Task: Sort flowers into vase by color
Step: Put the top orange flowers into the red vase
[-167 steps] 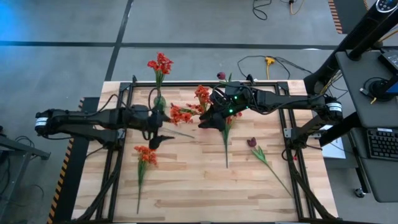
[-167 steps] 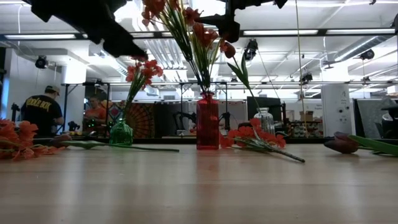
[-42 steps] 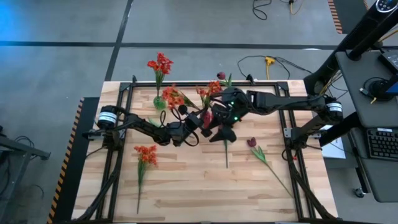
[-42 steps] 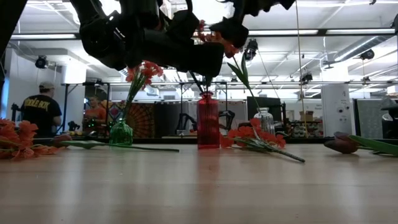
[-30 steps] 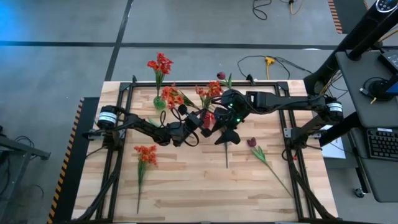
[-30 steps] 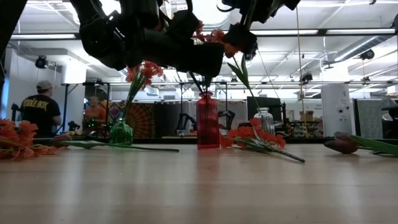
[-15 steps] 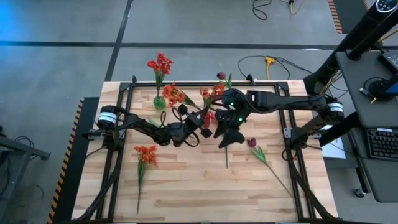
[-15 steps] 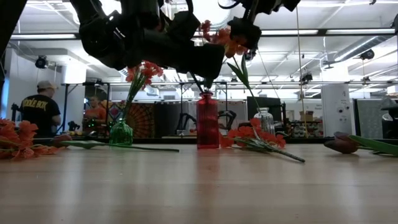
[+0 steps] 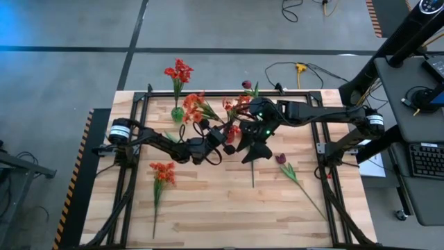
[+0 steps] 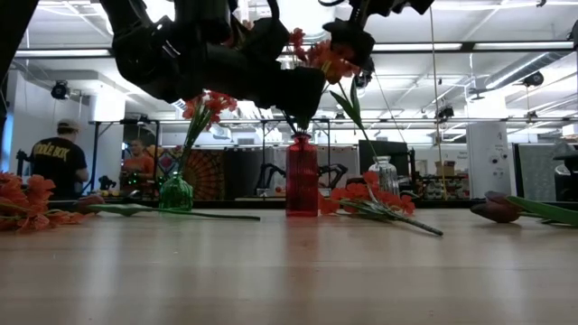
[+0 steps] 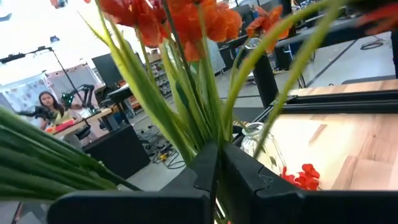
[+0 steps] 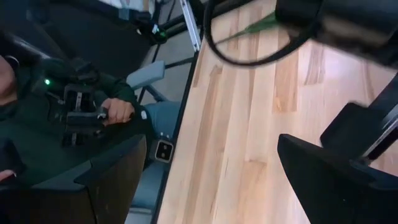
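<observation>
My left gripper (image 9: 225, 132) is shut on a bunch of orange-red flowers (image 9: 196, 107) just above the red vase (image 10: 302, 177), at the middle of the table. The blooms (image 11: 186, 18) stand above the fingers. Beside the bunch, on its right, my right gripper (image 9: 254, 149) hangs open with nothing between its fingers (image 12: 211, 180). More flowers lie flat on the table: an orange one (image 9: 163, 172) near left, a maroon one (image 9: 281, 160) on the right, and an orange one (image 10: 361, 197) beside the red vase. My left gripper pinches several green stalks (image 11: 208, 134) between its two fingers, below the blooms. The fingers come about level from the table's left and lie across the stalks. The bunch stands nearly upright, and its lower ends go down into the red vase's neck (image 10: 301, 135).
A green vase (image 9: 177, 113) with red flowers stands far left of the middle. A clear vase (image 10: 385, 176) with a maroon bloom (image 9: 246, 85) stands at the far edge. A black metal frame (image 9: 139, 104) rims the table. People (image 10: 59, 162) are in the room behind.
My right gripper, still open, has dropped a little and drawn slightly toward the table's right, away from the bunch. My left gripper has closed on the stalks over the red vase.
</observation>
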Motion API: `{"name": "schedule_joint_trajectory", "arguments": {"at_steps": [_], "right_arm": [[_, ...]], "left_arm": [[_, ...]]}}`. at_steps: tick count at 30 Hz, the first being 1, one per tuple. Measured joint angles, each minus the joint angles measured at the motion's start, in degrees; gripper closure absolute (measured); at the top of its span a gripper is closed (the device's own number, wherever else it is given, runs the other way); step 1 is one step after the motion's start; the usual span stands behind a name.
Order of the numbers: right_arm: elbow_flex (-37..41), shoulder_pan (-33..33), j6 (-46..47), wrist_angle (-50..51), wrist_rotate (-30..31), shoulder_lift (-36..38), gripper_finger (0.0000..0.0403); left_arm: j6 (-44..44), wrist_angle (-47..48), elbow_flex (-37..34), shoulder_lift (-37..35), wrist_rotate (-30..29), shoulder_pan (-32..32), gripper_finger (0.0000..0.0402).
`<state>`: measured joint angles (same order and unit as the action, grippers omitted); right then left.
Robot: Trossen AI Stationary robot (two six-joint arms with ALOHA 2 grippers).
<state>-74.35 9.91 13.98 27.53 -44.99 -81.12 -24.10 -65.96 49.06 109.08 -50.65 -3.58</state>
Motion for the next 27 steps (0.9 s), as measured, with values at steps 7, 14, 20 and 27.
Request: {"name": "schedule_joint_trajectory", "arguments": {"at_steps": [7,14,20,27], "right_arm": [[0.00,1.85,4.92,-4.34,0.00,0.00,0.0046],[0.00,3.23,11.16,-8.83,0.17,0.00,0.0046],[0.00,3.52,17.24,-11.95,4.77,0.00,0.0046],[0.00,3.48,22.83,-14.23,9.19,0.00,0.0046]], "left_arm": [[-3.56,0.01,-0.03,0.00,0.02,-1.40,0.0361],[-6.03,0.00,-0.07,-0.03,0.20,-2.87,0.0320],[-6.95,-1.15,-0.11,-0.05,0.18,-3.39,0.0288],[-8.84,-6.13,0.65,-0.42,0.18,-3.18,0.0272]]}}
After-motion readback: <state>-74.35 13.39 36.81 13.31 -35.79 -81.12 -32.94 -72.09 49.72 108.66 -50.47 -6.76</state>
